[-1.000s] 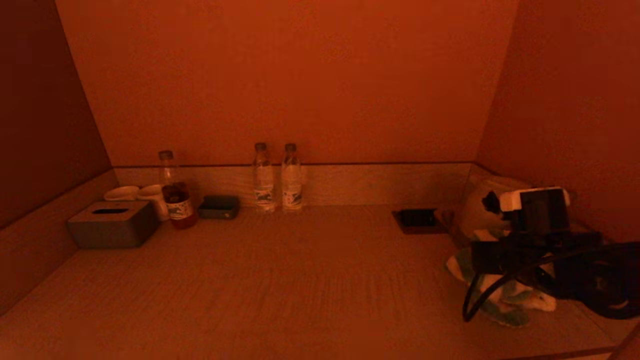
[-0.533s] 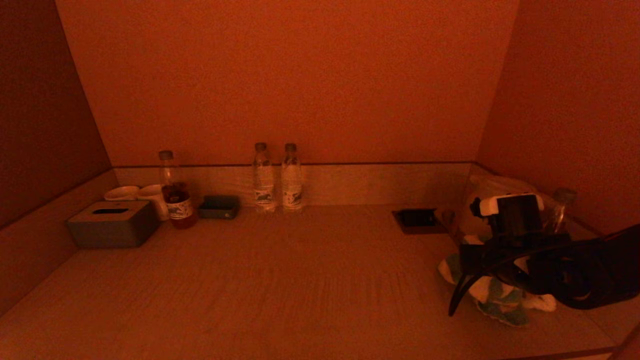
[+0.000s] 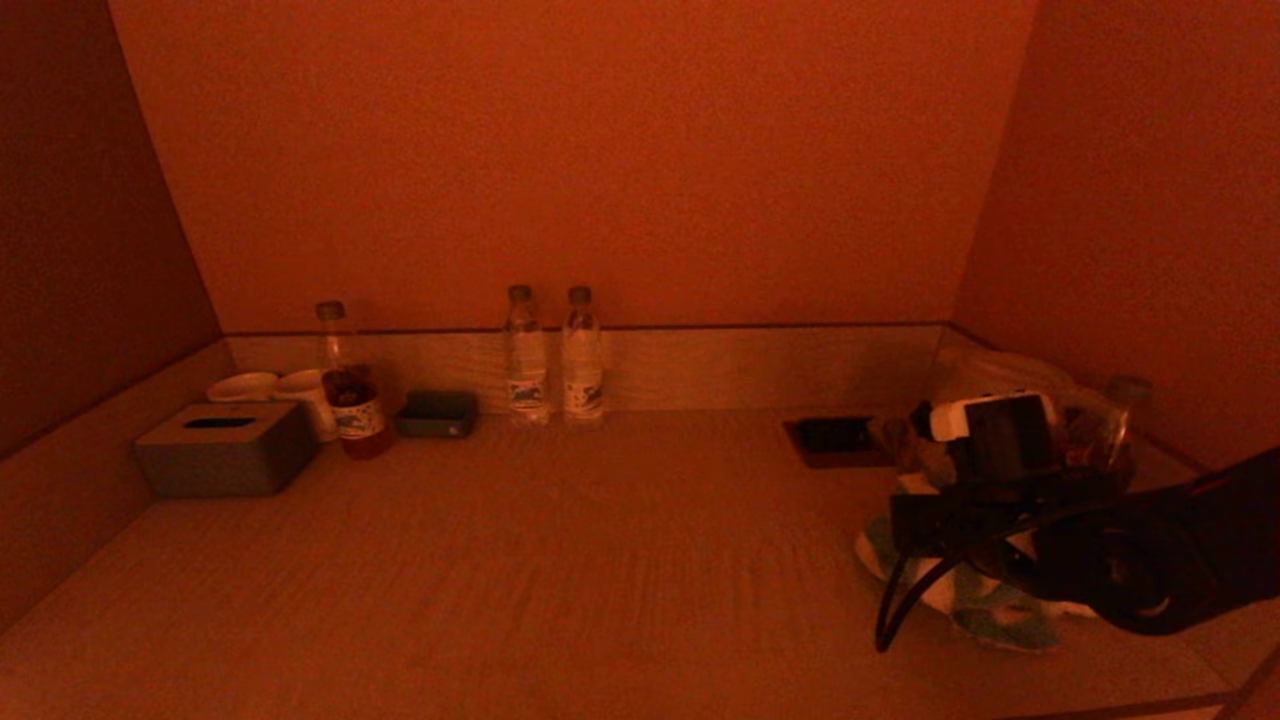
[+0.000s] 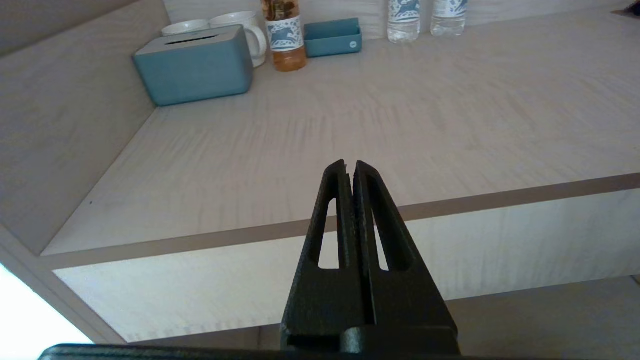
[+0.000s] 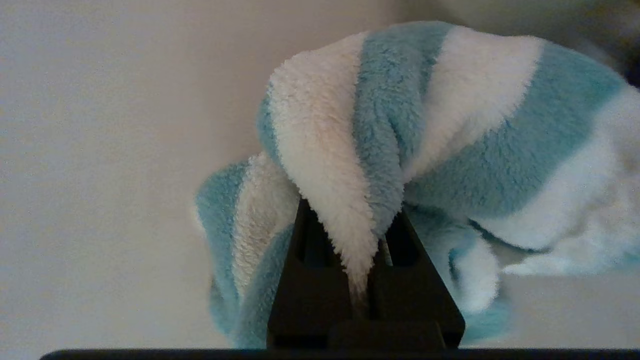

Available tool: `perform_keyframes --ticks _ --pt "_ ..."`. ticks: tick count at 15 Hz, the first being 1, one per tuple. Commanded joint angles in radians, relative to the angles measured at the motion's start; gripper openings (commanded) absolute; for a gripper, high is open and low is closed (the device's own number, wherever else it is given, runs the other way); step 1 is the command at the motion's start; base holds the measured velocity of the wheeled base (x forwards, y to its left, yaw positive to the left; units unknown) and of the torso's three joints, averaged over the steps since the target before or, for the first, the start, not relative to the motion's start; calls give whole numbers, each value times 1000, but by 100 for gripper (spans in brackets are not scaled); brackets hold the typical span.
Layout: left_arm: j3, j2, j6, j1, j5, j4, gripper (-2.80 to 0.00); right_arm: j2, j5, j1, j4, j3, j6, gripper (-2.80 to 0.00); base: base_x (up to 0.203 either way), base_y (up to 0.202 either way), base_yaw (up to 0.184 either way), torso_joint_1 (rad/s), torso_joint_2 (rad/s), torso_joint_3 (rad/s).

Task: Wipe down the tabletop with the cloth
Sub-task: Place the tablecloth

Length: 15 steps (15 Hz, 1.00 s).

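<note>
One fold of the cloth (image 5: 380, 125) is pinched between the closed fingers of the right gripper (image 5: 367, 240), which presses it onto the tabletop (image 3: 600, 560) near the right edge, towards the front. The left gripper (image 4: 350, 167) hangs off the front edge, fingers together and empty. Two water bottles (image 3: 550, 355) stand along the back rim, and a tissue box (image 3: 225, 450) sits near the back-left corner.

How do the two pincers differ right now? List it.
1. The right pincer is clamped on the striped cloth; the left pincer holds nothing.
2. The right pincer works over the tabletop at its right side; the left pincer sits parked short of the tabletop's front edge.
Shared: both are shut.
</note>
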Motion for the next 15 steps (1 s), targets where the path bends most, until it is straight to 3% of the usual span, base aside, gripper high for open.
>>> perform_keyframes --ticks 1,11,15 --pt "0 0 1 0 0 0 -280 -49 -5 62 -3 1 20 -280 0 0 0 0 0 0" --pt "0 0 1 -1 0 0 -280 -102 -2 66 -2 6 52 -280 0 0 0 0 0 0" --pt "0 0 1 -1 0 0 -280 -142 -8 -40 -4 55 104 -280 0 0 0 0 0 0"
